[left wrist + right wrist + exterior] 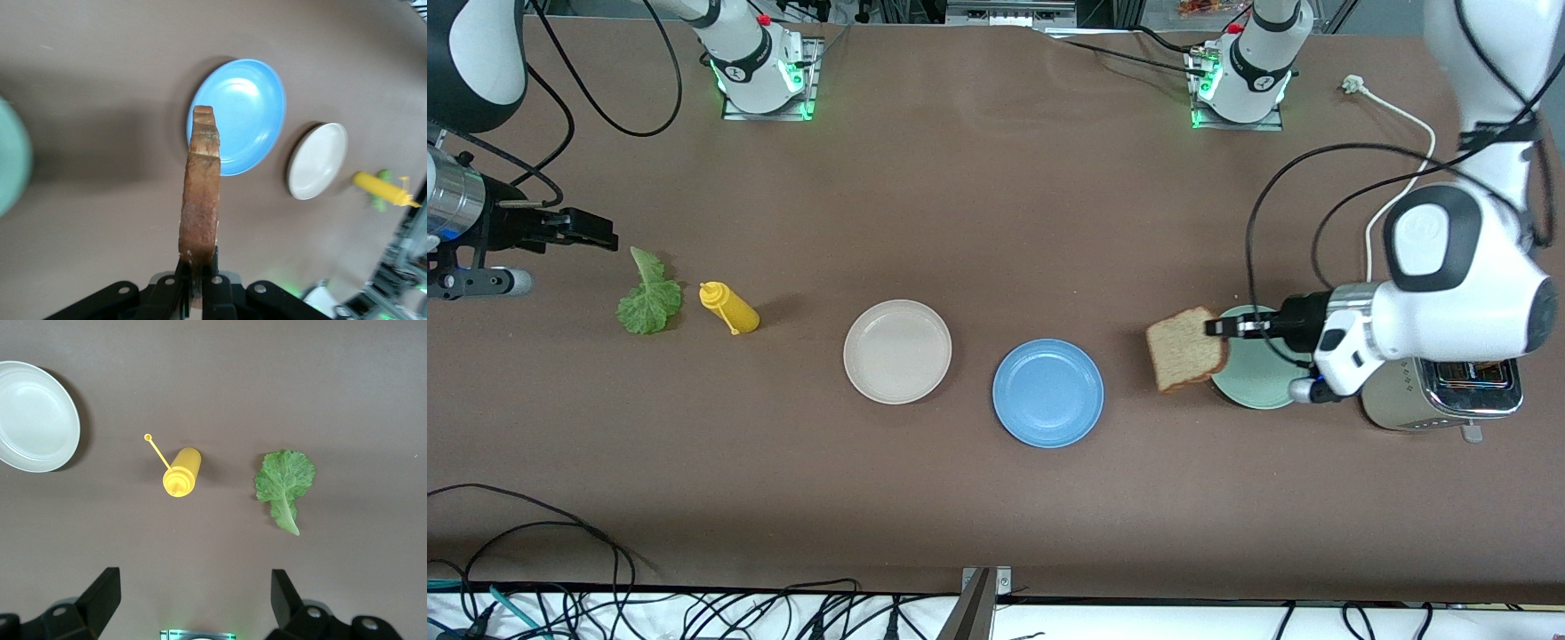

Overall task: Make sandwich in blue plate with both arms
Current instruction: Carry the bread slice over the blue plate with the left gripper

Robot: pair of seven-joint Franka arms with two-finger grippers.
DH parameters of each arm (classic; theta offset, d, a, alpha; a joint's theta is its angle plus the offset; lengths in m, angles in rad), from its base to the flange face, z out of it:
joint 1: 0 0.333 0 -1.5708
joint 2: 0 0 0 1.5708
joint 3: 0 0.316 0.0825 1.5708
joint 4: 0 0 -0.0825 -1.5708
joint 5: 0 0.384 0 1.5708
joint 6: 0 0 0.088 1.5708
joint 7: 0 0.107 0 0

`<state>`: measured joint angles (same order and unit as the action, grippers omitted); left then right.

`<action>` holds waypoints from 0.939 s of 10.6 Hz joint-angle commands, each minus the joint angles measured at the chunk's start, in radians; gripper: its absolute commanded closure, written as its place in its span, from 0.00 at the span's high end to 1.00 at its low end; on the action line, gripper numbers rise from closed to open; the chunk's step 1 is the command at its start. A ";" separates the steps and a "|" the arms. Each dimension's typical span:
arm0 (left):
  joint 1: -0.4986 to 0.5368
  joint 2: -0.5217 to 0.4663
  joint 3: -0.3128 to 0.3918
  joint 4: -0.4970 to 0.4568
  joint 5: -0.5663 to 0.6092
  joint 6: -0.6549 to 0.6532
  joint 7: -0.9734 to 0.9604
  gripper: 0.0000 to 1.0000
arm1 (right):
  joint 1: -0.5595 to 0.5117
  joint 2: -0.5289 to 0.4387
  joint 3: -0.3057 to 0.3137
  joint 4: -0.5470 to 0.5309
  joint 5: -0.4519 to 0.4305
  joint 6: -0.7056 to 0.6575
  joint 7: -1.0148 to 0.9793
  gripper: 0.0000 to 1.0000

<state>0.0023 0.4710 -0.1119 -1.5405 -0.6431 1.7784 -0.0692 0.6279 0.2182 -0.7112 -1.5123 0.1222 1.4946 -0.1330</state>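
A square slice of speckled brown bread [1185,348] is pinched by one edge between the closed fingers [175,287] of the left gripper [1221,326], hanging in the air, tilted, with its free end reaching out past the fingertips toward the blue plate [1048,392]. That plate, round and matte sky-blue with a shallow rim, sits flat on the table with nothing on it. A ruffled green lettuce leaf [647,294] lies flat on the table under the right gripper [596,233], whose fingers [101,595] are spread wide apart.
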 commanded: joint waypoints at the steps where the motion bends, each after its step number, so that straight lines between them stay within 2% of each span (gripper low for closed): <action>1: -0.082 0.061 0.012 0.019 -0.137 0.070 -0.015 0.00 | 0.004 -0.006 -0.002 -0.040 -0.013 0.012 0.003 1.00; 2: -0.115 0.089 0.012 0.019 -0.200 0.114 0.000 0.00 | 0.003 -0.010 -0.004 -0.064 -0.013 0.018 0.003 1.00; 6: -0.229 0.210 0.012 0.039 -0.297 0.344 0.014 0.00 | -0.002 -0.025 -0.008 -0.193 -0.016 0.110 -0.008 1.00; 10: -0.257 0.245 0.011 0.054 -0.319 0.383 0.066 0.00 | -0.005 -0.013 -0.054 -0.331 -0.041 0.211 -0.042 1.00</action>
<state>-0.2395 0.6953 -0.1122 -1.5289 -0.9104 2.1600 -0.0430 0.6187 0.2226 -0.7422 -1.7569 0.1000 1.6457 -0.1437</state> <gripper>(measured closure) 0.912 0.000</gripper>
